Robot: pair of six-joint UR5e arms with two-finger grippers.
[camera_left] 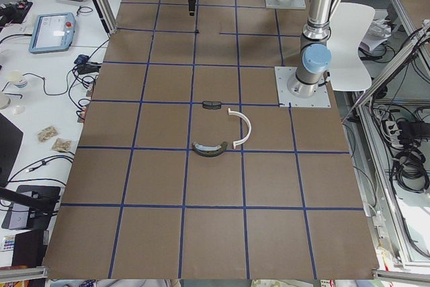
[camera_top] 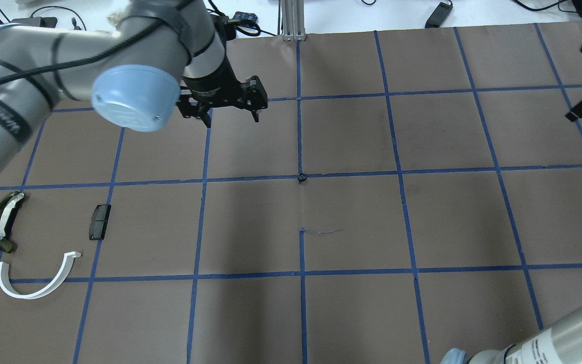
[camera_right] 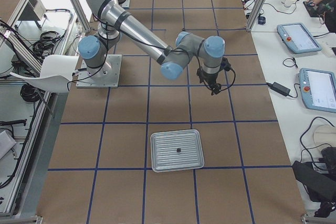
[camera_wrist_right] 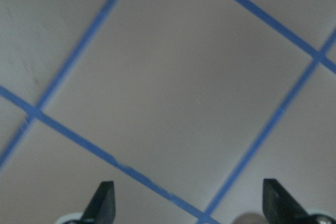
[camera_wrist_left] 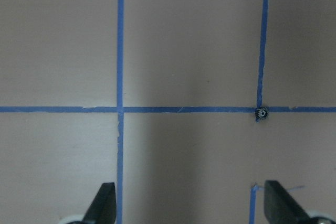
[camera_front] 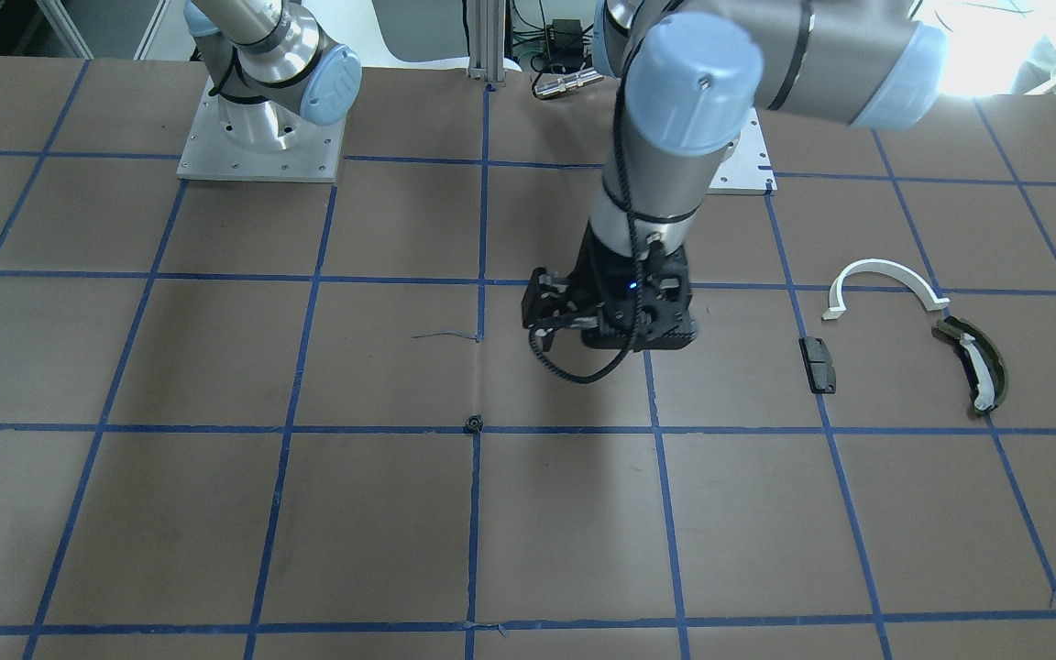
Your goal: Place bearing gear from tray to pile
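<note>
A small black bearing gear (camera_front: 473,423) lies on a blue tape crossing in the middle of the table; it also shows in the overhead view (camera_top: 301,177) and the left wrist view (camera_wrist_left: 262,113). My left gripper (camera_top: 230,118) is open and empty, hovering to the left of it. The pile lies apart at the robot's left: a white half-ring (camera_top: 58,279), a black block (camera_top: 99,221) and an olive curved piece (camera_top: 2,227). A metal tray (camera_right: 157,156) holds one small dark part (camera_right: 179,150). My right gripper (camera_wrist_right: 190,205) is open and empty above bare table, short of the tray.
The brown table carries a blue tape grid. The arm base plates (camera_front: 258,156) stand at the robot's edge. A short thin wire scrap (camera_top: 324,231) lies near the gear. Pendants and cables lie on the side bench (camera_right: 310,72).
</note>
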